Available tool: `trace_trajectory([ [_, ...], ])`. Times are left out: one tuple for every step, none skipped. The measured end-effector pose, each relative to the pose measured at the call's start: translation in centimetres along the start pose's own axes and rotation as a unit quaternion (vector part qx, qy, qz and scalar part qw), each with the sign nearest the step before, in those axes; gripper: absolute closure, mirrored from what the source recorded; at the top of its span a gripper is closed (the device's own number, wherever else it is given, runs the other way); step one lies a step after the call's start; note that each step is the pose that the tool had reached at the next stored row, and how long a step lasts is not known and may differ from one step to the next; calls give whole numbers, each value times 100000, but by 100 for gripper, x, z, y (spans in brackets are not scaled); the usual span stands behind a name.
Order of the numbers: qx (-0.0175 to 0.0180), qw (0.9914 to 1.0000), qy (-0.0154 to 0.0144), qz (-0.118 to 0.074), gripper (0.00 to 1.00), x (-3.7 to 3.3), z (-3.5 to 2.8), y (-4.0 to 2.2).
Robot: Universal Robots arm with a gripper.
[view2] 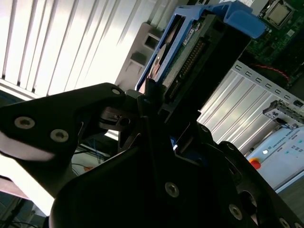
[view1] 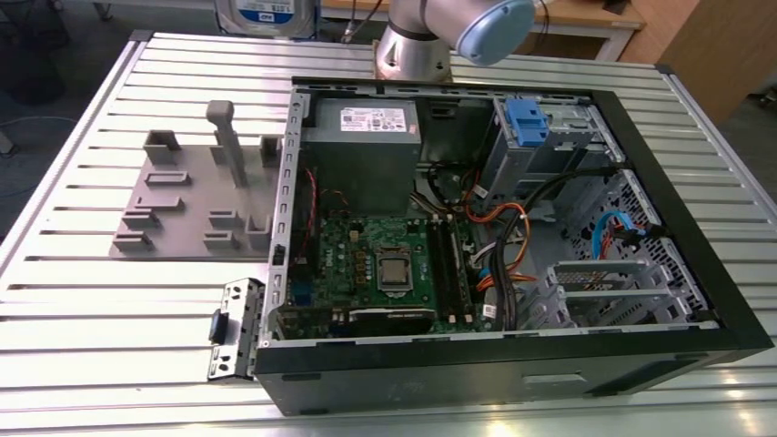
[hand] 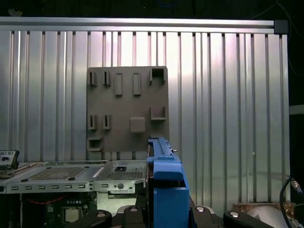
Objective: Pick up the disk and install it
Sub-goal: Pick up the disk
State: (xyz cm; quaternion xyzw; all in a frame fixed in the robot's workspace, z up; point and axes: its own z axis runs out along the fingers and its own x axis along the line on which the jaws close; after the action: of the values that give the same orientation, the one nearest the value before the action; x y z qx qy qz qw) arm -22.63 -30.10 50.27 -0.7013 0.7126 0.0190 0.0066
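1. Our gripper (view2: 164, 111) has its fingers (view2: 150, 102) pinched on the disk (view2: 190, 42), which is held up clear of the table (hand: 213, 95).
2. Pickup looks done. We judge that installing remains, since the disk is outside the case (view1: 486, 364), seemingly above its edge facing the grey plate (hand: 127, 109).

Exterior view: ribbed alu. table (view1: 85, 355) w/ long slats, strong glare on them at 7–8 o'clock. Dark grey floor (view1: 31, 137) at 9–10 o'clock. Wooden desk (view1: 583, 23) at approx. 1 o'clock, wooden cabinet (view1: 716, 50) at 2 o'clock.
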Motion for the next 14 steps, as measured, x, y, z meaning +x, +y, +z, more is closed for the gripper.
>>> trace_trajectory([
  [4, 100000, -3, -2, 64, 10, 0, -9],
  [3, 100000, -2, 0, 64, 20, 0, -18],
  [1, 100000, 0, 2, 64, 29, -1, -27],
  [-6, 100000, 2, 3, 64, 38, -1, -39],
  [-7, 100000, 4, 2, 64, 47, -2, -50],
  [-7, 100000, 1, 0, 64, 56, -2, -61],
  [-8, 100000, 2, -4, 64, 64, -1, -75],
  [-9, 100000, 1, 0, 64, 72, -1, -91],
  [-14, 100000, 1, 0, 64, 78, -1, -108],
  [-22, 100000, 5, 0, 64, 85, -1, -128],
  [-28, 100000, 4, 4, 64, 91, -1, -146],
  [-33, 100000, 3, 5, 64, 97, -1, -166],
  [-40, 100000, 2, 3, 64, 102, -1, -188],
  [-48, 100000, 0, -1, 64, 108, -1, -213],
])
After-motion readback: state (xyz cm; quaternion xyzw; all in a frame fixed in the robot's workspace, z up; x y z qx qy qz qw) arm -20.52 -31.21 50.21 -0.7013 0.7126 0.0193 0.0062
